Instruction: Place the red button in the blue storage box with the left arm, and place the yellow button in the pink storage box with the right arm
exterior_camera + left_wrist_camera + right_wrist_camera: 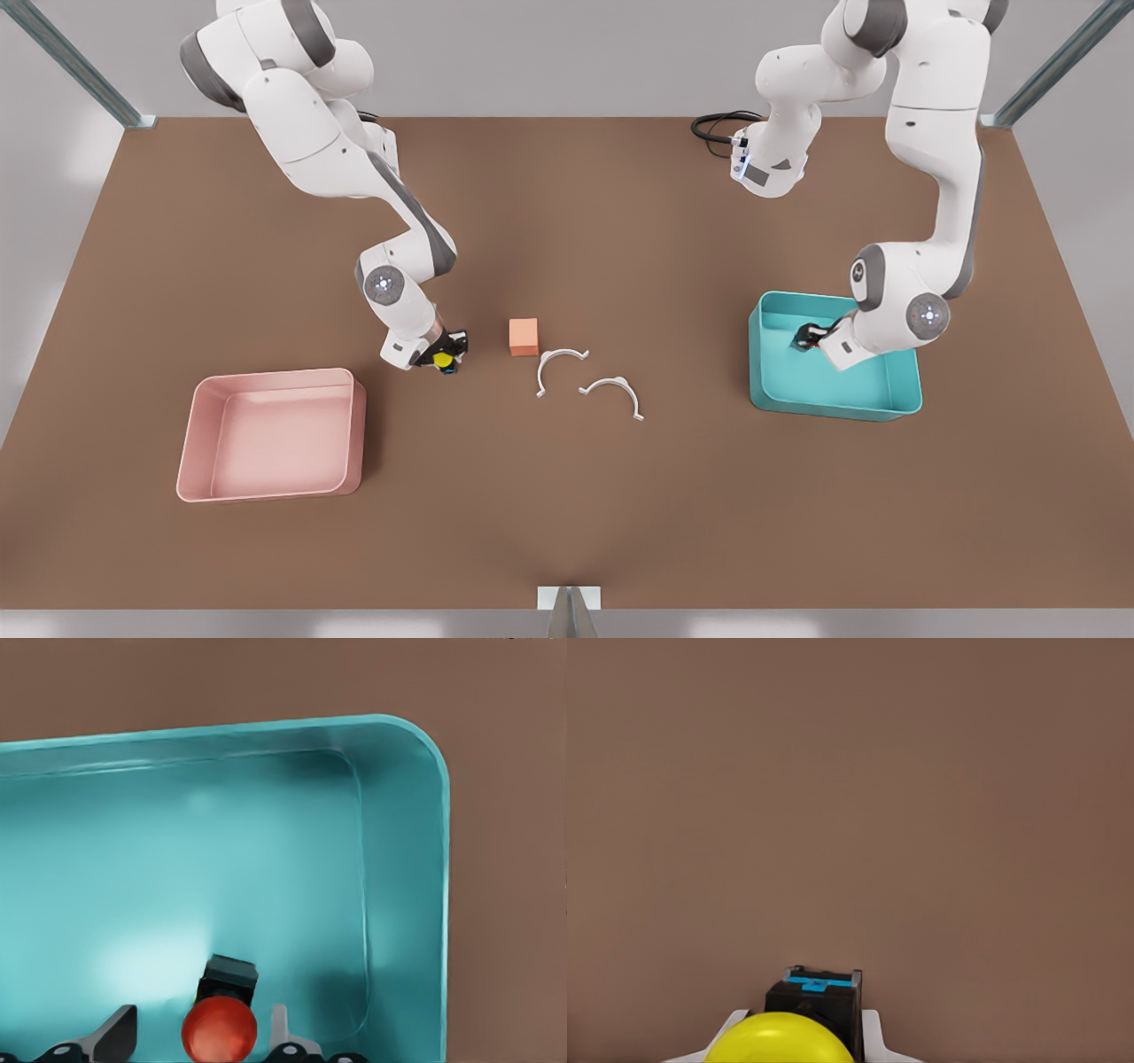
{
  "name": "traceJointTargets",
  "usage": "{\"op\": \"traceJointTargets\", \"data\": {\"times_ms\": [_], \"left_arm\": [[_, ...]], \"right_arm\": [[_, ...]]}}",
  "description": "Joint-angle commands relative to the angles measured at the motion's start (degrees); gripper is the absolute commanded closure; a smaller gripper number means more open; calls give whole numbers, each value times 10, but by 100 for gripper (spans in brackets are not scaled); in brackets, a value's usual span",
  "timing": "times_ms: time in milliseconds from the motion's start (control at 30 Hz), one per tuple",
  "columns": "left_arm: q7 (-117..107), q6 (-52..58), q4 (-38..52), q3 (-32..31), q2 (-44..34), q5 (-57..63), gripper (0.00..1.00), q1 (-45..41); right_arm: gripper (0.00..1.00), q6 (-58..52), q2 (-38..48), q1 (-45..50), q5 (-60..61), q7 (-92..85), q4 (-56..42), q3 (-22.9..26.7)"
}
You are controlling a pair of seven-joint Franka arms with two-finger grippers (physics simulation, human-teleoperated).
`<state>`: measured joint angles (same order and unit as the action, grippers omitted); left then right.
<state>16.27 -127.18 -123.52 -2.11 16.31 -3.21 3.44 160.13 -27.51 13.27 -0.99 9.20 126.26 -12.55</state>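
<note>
The left pincer (804, 340) reaches down inside the blue storage box (886, 406), at the front view's right, with the red button (220, 1031) between its fingers (113, 1033). In the left wrist view those fingers stand visibly apart on either side of the red cap, spread rather than pinching, and the button's black base points at the box floor; whether it already rests on that floor cannot be told, though its position inside the walls suggests the left arm's half of the job is at the point of release or just past it. That arm folds low from the front view's right, its forearm crossing the box's far wall and its wrist angled steeply toward the interior.

At the front view's left, the right pincer (446, 352) pinches the yellow button (443, 360), white fingers (873, 1036) pressed to the black-and-blue base. It hangs low over the bare desk (567, 514), just beside an orange cube (524, 337) and short of the pink storage box (270, 434), which lies empty, nearer the camera. The grip looks meant for carrying, with delivery not yet done. That arm bends down at the elbow, wrist tilted toward the desk. Two white curved clips (585, 379) lie untouched between the boxes.
</note>
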Motion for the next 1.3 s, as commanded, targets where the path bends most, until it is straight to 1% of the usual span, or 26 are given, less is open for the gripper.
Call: {"op": "traceJointTargets", "data": {"times_ms": [0,33,67,100,200,267,300,400,433,533,600,667,733,800,900,933,967,1067,1133,1167,1200,1233,1267], "left_arm": [[107,-34,6,-3,-1,0,0,-2],[-5,21,35,-10,-23,2,0,-28],[-85,147,121,-11,-32,2,0,-31],[-125,260,212,-11,-29,1,0,-32],[-171,311,375,-11,-34,1,0,-30],[-183,316,384,-7,-85,7,0,-37],[-204,316,380,-7,-98,7,0,-41],[-206,317,382,-8,-94,14,0,-43],[-205,317,383,-10,-92,21,0,-44],[-205,325,382,-11,-91,22,0,-53],[-202,325,382,-10,-84,22,0,-56],[-203,325,382,-10,-84,22,0,-56],[-201,325,383,-10,-84,22,0,-55],[-202,325,383,-10,-84,22,0,-56],[-202,325,382,-10,-84,22,0,-56],[-201,325,382,-10,-84,22,0,-56],[-202,325,382,-10,-84,22,0,-56],[-201,325,382,-10,-84,22,0,-56],[-203,325,382,-10,-83,22,0,-56],[-204,325,382,-10,-84,22,0,-56],[-204,325,382,-10,-84,22,0,-56],[-204,330,382,-10,-84,22,0,-56],[-204,330,383,-10,-84,22,0,-56]], "right_arm": [[44,0,-1,0,0,-1,-2,1],[46,0,-1,0,0,-1,-4,1],[49,0,0,0,0,-1,-5,1],[50,-1,1,0,-1,-2,-6,1],[50,-6,18,-1,-1,-3,-12,2],[50,-45,39,-8,-8,-5,-31,6],[50,-61,47,-14,-11,-2,-41,5],[49,-89,70,-40,-11,-31,-72,7],[49,-115,71,-51,-11,-52,-86,6],[49,-186,114,-103,-9,-141,-96,6],[49,-221,151,-127,-7,-172,-87,4],[49,-232,202,-151,-6,-197,-46,-1],[48,-225,186,-172,-5,-233,-44,-1],[48,-221,121,-209,50,-342,-82,4],[47,-209,72,-221,50,-381,-117,15],[35,-209,65,-221,50,-381,-124,16],[0,-210,65,-224,50,-384,-124,17],[0,-223,40,-226,50,-390,-132,15],[0,-224,39,-225,50,-387,-137,16],[0,-283,44,-221,50,-381,-172,16],[0,-406,66,-212,48,-330,-256,18],[0,-504,92,-197,26,-248,-326,20],[0,-542,144,-185,-10,-177,-344,20]]}}
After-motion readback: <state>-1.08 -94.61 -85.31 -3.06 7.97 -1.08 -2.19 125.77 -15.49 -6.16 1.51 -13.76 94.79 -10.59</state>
